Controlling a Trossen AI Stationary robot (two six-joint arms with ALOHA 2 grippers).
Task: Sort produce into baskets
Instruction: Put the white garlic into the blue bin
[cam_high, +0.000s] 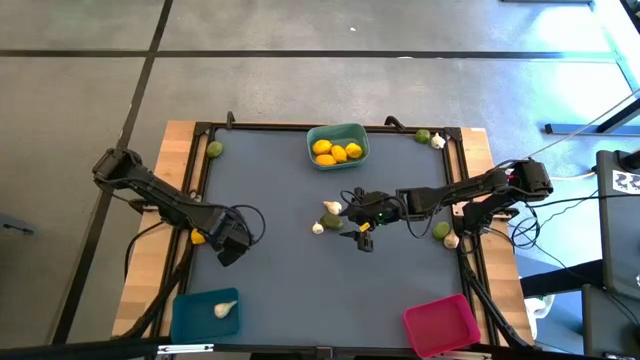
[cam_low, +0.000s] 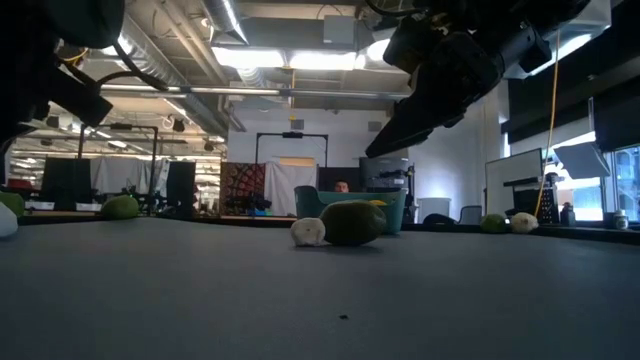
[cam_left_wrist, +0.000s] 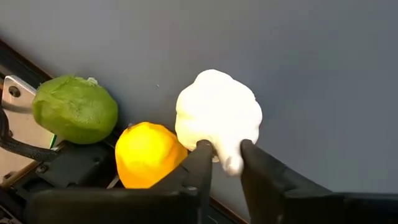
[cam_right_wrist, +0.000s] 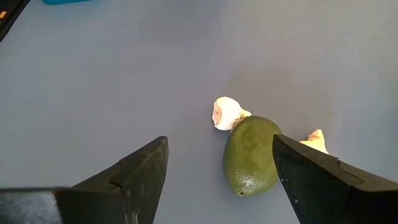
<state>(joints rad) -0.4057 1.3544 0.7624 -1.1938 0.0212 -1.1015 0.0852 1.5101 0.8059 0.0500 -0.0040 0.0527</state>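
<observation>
While the right gripper (cam_high: 345, 222) hangs near the table's (cam_high: 280, 180) middle with jaws spread wide, an avocado (cam_right_wrist: 250, 154) lies just ahead, touching two garlic bulbs (cam_right_wrist: 227, 113). At the left edge, the left gripper (cam_left_wrist: 224, 155) pinches a garlic bulb (cam_left_wrist: 217, 115) beside a lemon (cam_left_wrist: 148, 153).

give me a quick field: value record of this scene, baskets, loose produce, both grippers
teal basket: far edge, holds four lemons
blue basket: near left corner, holds one garlic bulb
pink basket: near right corner, nothing visible in it
centre of mat: avocado with garlic either side
left gripper: at left edge, shut on white garlic, beside a lemon and a lime
right gripper: open, above the centre avocado
</observation>
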